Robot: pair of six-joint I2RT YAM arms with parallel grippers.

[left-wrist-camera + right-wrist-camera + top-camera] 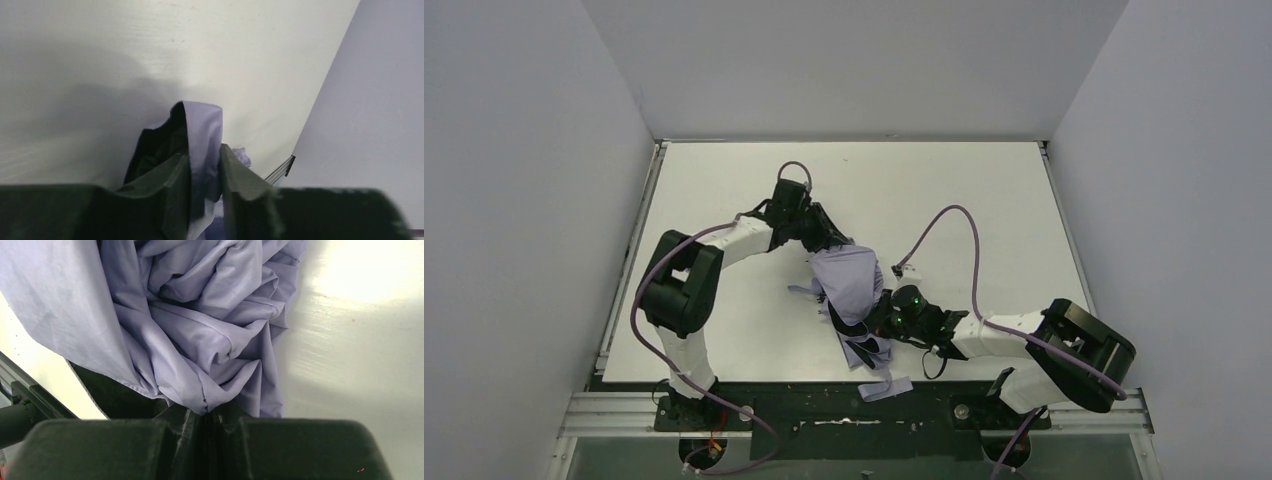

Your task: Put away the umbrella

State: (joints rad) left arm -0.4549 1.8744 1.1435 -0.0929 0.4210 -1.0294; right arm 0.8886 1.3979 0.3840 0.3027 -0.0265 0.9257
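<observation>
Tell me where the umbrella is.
Top view: the umbrella is at the table centre, gripped by the left gripper at its far end and the right gripper at its near end.

text: none legible | labels: none | brands: none | numbers: none

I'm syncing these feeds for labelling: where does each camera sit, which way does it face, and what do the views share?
Top external: above and behind the bases, looking down on the table; both arms show, left gripper and right gripper on the umbrella.
Left wrist: looks along its fingers, pinching a lavender fold, across the table.
Right wrist: looks along its fingers into bunched canopy.
Shared: all three show umbrella fabric and table.
</observation>
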